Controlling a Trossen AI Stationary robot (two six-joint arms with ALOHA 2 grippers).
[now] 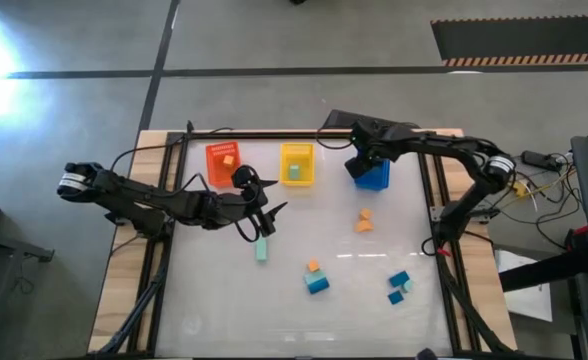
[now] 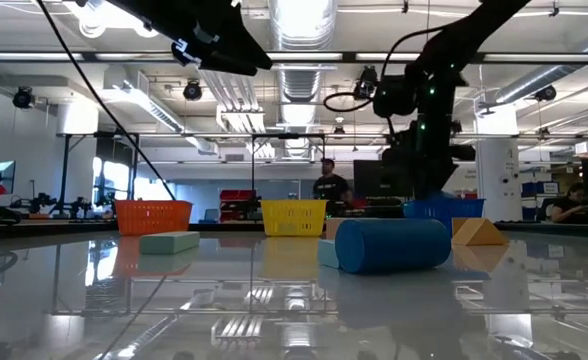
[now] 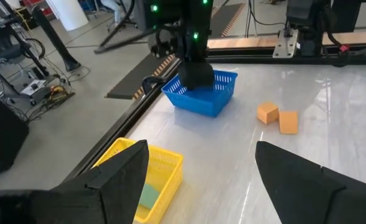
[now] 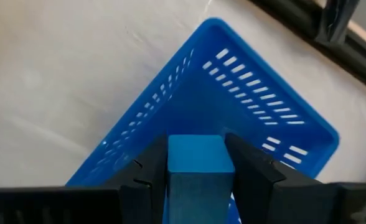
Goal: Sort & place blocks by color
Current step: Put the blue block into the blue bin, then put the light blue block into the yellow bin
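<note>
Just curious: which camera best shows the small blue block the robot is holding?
The right wrist view: the blue block is at its bottom centre, pinched by the right gripper above the blue slotted bin. In the other views the arm hides it.

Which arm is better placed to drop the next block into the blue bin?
The right. Its end effector is shut on a blue block directly above the blue bin. The left end effector is open and empty, near the teal block, away from that bin.

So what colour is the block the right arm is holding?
Blue block, held over the blue bin; the right wrist view shows it best.
</note>
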